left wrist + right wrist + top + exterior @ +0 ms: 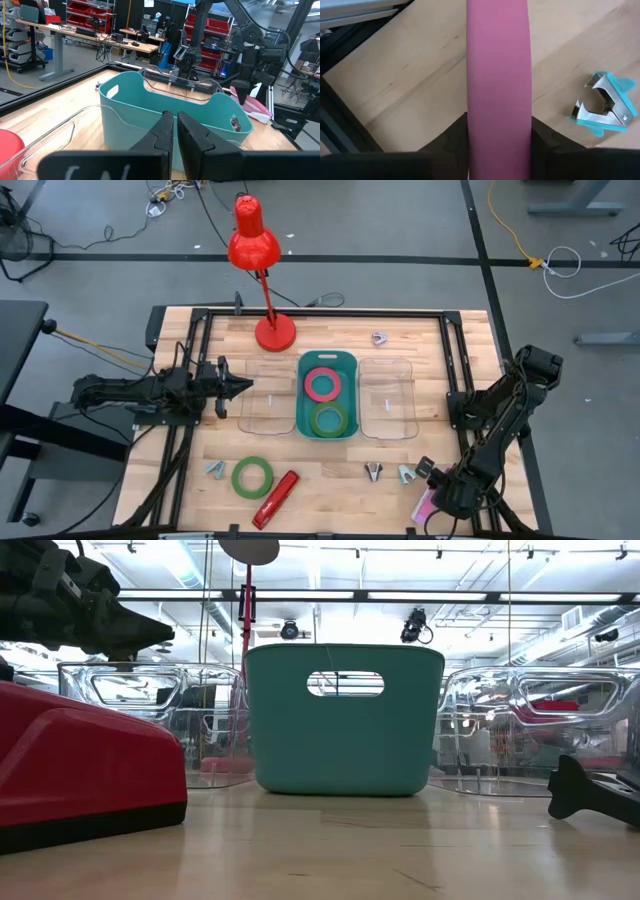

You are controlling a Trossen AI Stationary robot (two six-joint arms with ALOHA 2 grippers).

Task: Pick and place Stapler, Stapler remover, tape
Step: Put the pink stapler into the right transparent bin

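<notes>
Two tape rolls [322, 386] already sit in the teal bin [348, 363]. Right gripper [440, 493] clamps the pink stapler [496, 85] at the table's near-right corner; left gripper [240, 387] idles shut. Red stapler [277, 498], green tape [252, 477] and removers [406, 473] remain.

Pink stapler [497, 85] ends cut off

The basket [327, 361] stands at table centre; two tape rolls [322, 386] lie inside; lamp [275, 332] at eleven o'clock.
</notes>
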